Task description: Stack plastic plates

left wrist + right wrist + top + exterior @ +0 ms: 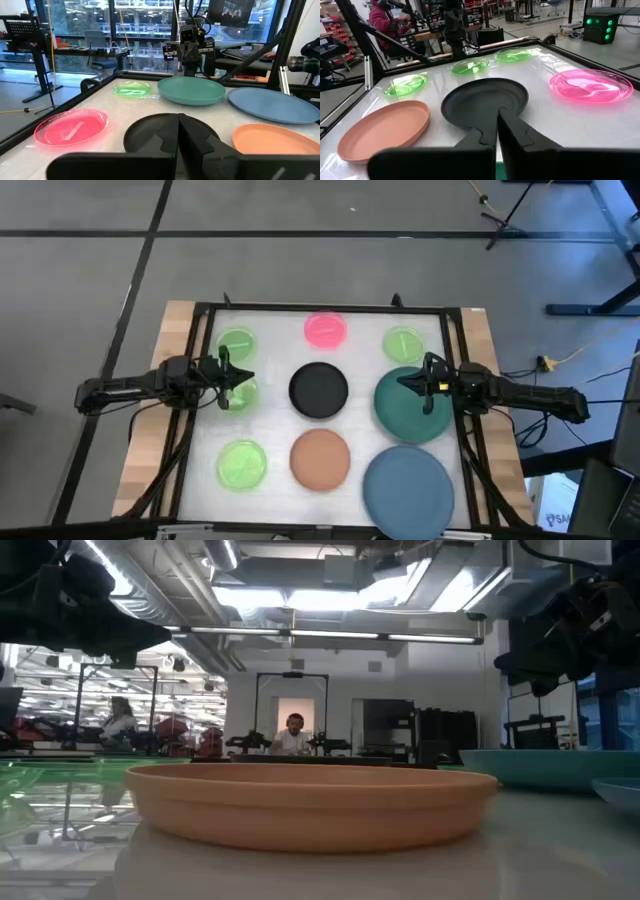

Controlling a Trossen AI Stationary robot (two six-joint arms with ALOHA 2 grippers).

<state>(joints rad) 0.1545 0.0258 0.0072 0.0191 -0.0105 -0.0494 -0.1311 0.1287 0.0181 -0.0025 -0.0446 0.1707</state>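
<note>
Plates (nine) unstacked on table

1. One small and two medium plates are set down the middle of the surface: the small one at the far edge, one centred, one nearest.
2. Three small plates are ranged down the left side.
3. Two large plates and a small one are placed at the right, edges close together.

Grey floor surrounds the table; ceiling strip lights glow overhead.
</note>
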